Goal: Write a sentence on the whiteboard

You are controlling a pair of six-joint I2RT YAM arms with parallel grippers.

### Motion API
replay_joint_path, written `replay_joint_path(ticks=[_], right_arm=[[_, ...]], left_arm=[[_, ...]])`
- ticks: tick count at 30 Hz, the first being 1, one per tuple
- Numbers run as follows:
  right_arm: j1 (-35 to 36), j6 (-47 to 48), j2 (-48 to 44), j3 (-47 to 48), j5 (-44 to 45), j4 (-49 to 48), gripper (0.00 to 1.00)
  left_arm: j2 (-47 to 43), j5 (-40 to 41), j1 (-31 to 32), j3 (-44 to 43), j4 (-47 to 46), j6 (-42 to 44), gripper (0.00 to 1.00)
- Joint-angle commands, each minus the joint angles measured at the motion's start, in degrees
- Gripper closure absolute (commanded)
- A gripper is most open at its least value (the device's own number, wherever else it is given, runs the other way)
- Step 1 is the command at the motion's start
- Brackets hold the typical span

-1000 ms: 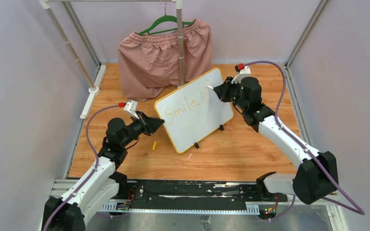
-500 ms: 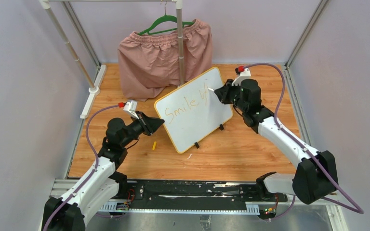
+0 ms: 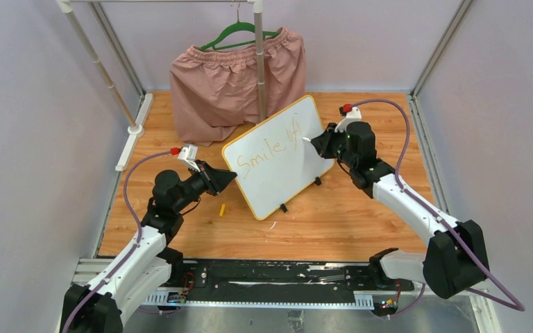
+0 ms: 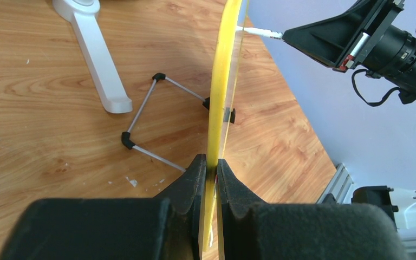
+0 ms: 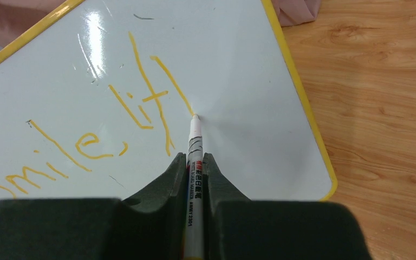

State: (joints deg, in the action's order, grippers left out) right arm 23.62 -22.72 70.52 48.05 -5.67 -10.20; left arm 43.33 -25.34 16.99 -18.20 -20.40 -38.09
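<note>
The whiteboard, white with a yellow frame, stands tilted on the wooden table. Its edge runs straight up the left wrist view. My left gripper is shut on that frame at the board's left side. The sentence reads "Smile," followed by a few orange strokes. My right gripper is shut on a white marker. The marker's tip touches the board at the lower end of a slanting orange stroke.
Pink shorts hang on a green hanger from a rack pole behind the board. The rack's white foot lies at the left. A small yellow piece lies near the board's front. A wire stand sits behind the board.
My right gripper has drawn the marker down across the board toward the near side, adding a slanting stroke after the last letters. The left gripper and the board have stayed put.
</note>
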Motion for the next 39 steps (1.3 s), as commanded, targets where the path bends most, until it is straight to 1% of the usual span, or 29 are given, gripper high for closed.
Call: replay_joint_path(ticks=[1,7,13,15,21,39], right_arm=[[-1.73,0.05,-1.02,-0.04,1.8,1.26,1.0],[-2.44,0.07,-3.22,-0.09,2.46,0.9,1.0],[-1.76,0.13,-5.3,-1.33,-2.67,-3.11,1.0],[-0.98,0.65,-4.59,-0.51,-4.92,-3.23,1.0],[0.18,1.39,-1.83,1.95,-6.85,-2.62,1.0],[-0.06,2.22,2.3,4.55,-2.66,-2.01,1.0]], left_arm=[[-0.93,-0.8,-0.12,0.05,-2.01,-0.24,1.0],[-1.05,-0.77,-0.16,0.07,-2.01,-0.22,1.0],[-0.92,-0.82,-0.12,0.09,-2.01,-0.22,1.0],[-0.89,-0.83,-0.09,0.09,-2.01,-0.25,1.0],[-0.93,-0.85,-0.12,0.09,-2.01,-0.15,1.0],[-1.05,-1.02,-0.11,0.02,-2.01,-0.17,1.0]])
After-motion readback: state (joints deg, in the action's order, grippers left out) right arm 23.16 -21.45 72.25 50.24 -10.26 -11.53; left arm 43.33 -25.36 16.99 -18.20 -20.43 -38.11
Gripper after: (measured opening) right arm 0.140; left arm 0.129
